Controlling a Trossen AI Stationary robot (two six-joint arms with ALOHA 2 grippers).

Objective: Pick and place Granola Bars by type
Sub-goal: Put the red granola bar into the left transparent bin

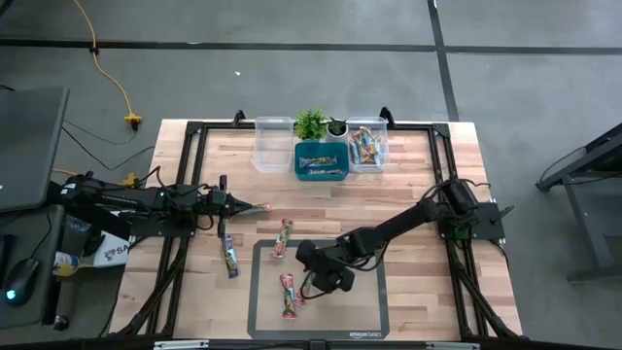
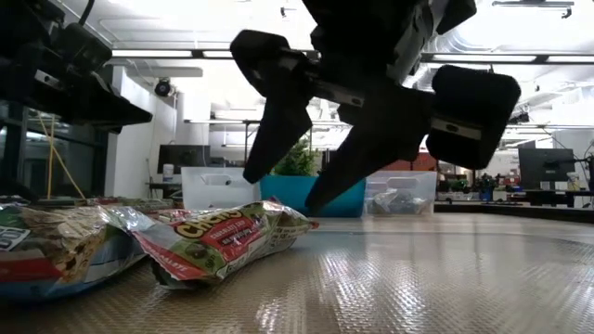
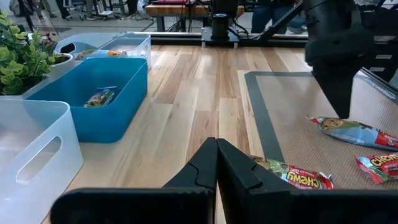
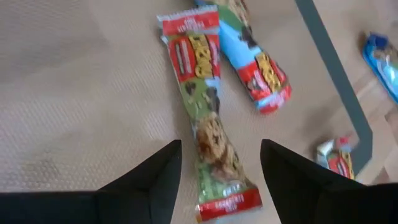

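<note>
Two Granola Bars lie side by side on the grey mat [image 1: 369,311]: a green-wrapped bar [image 4: 210,118] and a light-blue one [image 4: 256,65]. My right gripper [image 4: 221,171] hangs open just above the green bar's near end, one finger on each side, touching nothing; the low view shows it [image 2: 288,190] over that bar [image 2: 223,243]. Another bar [image 1: 283,236] lies across the mat's far left edge, and two more [image 1: 229,255] rest on the wood. My left gripper [image 3: 216,155] waits shut at the table's left, level above the wood.
At the far edge stand a clear bin [image 1: 274,143], a blue bin [image 1: 321,160] holding two bars, and a clear bin [image 1: 366,146] with several bars. Small green plants [image 1: 311,123] stand behind them. Black frame rails run along the table's sides.
</note>
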